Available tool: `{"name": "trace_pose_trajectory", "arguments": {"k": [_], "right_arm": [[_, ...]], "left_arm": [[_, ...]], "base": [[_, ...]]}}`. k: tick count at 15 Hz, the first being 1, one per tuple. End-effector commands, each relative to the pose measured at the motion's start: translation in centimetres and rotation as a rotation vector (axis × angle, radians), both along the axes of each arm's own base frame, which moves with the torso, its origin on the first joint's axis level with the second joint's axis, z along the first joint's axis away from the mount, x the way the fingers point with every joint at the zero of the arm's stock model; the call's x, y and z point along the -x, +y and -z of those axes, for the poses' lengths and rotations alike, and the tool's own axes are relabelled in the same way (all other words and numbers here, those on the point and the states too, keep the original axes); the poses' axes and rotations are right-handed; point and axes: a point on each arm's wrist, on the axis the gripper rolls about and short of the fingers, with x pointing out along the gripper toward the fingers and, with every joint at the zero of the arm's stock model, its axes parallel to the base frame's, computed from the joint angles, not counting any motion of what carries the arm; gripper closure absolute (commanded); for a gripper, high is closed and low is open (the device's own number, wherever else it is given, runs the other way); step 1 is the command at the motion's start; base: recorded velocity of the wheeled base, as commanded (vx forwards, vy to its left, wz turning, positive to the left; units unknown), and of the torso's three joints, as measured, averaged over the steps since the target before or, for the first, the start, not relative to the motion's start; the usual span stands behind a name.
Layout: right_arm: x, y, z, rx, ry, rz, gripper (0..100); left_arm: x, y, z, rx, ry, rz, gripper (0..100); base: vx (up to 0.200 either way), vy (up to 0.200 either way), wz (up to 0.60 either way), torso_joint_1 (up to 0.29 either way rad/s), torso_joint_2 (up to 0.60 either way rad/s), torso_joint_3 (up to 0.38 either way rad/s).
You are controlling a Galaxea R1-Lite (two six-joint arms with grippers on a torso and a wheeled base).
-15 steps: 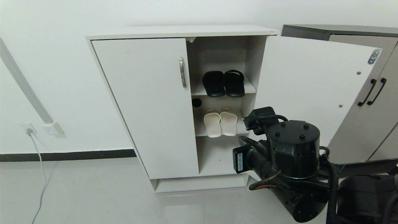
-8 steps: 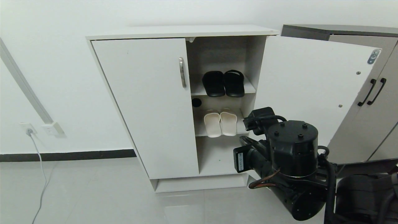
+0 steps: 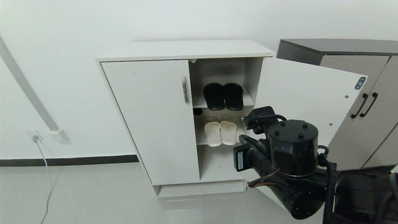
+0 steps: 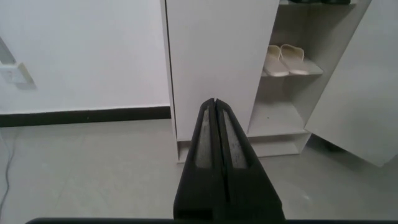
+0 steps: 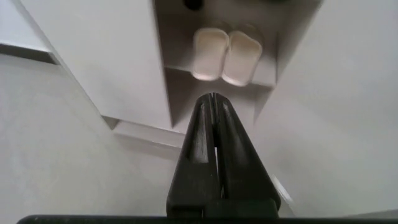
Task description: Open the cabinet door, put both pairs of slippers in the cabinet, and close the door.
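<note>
Cabinet [image 3: 186, 49]: black slippers [image 3: 223, 96] on upper shelf, white slippers [image 3: 220, 132] at 6 o'clock of them, one shelf down. Right door [image 3: 304, 93] open wide at 3 o'clock (closing remains, apparently). Left tool [image 4: 215, 134], right tool [image 5: 212, 124]: closed tight, nothing held.

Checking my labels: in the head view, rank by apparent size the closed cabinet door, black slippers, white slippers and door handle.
closed cabinet door
black slippers and white slippers, too alike to rank
door handle
</note>
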Motion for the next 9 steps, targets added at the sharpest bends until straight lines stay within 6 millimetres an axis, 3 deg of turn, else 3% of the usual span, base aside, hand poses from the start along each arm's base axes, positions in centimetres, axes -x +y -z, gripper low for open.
{"name": "trace_pose_trajectory", "arguments": {"k": [1,9], "right_arm": [[0.0,0.0,-0.07,-0.002,-0.001,-0.001,100],[-0.12,-0.1,-0.07,-0.002,-0.002,0.005,100]], "left_arm": [[-0.01,0.0,0.04,0.0,0.002,0.0,100],[-0.01,0.0,-0.01,0.0,0.002,0.0,100]], "base": [[0.0,0.0,0.0,0.105,-0.47,-0.359],[0.0,0.0,0.0,0.133,-0.46,-0.335]]}}
